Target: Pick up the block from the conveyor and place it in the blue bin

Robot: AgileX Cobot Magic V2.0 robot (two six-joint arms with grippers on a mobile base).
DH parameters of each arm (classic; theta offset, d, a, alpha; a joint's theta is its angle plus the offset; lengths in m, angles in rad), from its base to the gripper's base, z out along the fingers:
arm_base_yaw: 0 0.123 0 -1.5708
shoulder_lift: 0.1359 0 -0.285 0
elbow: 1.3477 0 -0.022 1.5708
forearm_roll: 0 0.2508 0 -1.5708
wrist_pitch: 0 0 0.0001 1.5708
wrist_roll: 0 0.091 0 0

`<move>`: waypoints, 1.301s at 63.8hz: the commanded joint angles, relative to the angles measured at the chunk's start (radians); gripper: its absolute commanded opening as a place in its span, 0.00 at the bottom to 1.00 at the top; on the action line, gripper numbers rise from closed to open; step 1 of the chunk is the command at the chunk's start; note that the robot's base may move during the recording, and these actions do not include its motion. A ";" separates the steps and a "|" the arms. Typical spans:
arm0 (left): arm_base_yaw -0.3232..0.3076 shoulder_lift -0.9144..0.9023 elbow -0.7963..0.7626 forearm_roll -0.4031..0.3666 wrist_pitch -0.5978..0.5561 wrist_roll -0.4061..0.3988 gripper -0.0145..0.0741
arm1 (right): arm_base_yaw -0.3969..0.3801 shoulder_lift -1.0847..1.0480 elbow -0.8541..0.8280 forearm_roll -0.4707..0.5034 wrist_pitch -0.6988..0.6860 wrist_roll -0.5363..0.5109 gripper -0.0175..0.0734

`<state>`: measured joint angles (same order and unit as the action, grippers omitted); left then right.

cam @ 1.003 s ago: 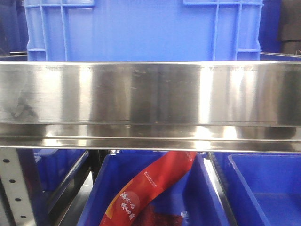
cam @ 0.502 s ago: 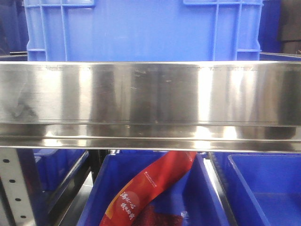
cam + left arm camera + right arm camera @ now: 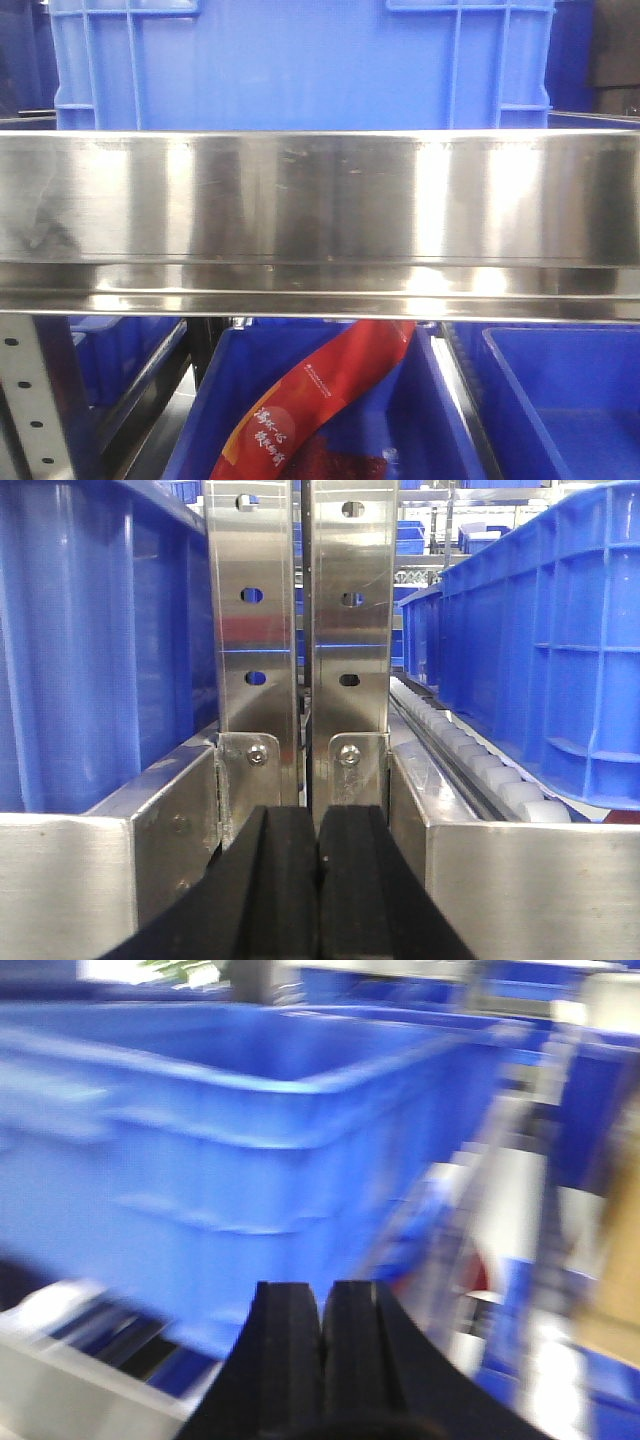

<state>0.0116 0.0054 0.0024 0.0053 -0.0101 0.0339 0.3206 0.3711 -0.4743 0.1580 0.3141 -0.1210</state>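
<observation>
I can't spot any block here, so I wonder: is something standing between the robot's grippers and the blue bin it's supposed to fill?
No block shows. The left gripper, shut and empty, faces two steel uprights between blue bins. The right gripper, also shut, faces a blue bin with nothing visible between them, though that view is blurred.

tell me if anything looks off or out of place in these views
One thing stands out: a red printed packet lies slanted in the blue bin below the steel rail in the front view. No block shows anywhere. Both the left gripper and right gripper are shut and empty. The right wrist view is motion-blurred.
</observation>
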 commanded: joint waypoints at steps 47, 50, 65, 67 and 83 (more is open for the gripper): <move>0.005 -0.005 -0.002 0.005 -0.016 -0.003 0.04 | -0.329 -0.371 0.474 -0.054 -0.279 0.052 0.02; 0.005 -0.005 -0.002 0.005 -0.016 -0.003 0.04 | -0.329 -0.371 0.474 -0.054 -0.285 0.052 0.02; 0.005 -0.005 -0.002 0.005 -0.016 -0.003 0.04 | -0.329 -0.371 0.474 -0.054 -0.282 0.052 0.02; 0.005 -0.005 -0.002 0.005 -0.016 -0.003 0.04 | -0.329 -0.371 0.474 -0.054 -0.282 0.052 0.02; 0.005 -0.005 -0.002 0.005 -0.016 -0.003 0.04 | -0.329 -0.371 0.474 -0.054 -0.284 0.052 0.02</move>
<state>0.0116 0.0054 0.0024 0.0053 -0.0101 0.0339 -0.0041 0.0035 -0.0011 0.1121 0.0564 -0.0712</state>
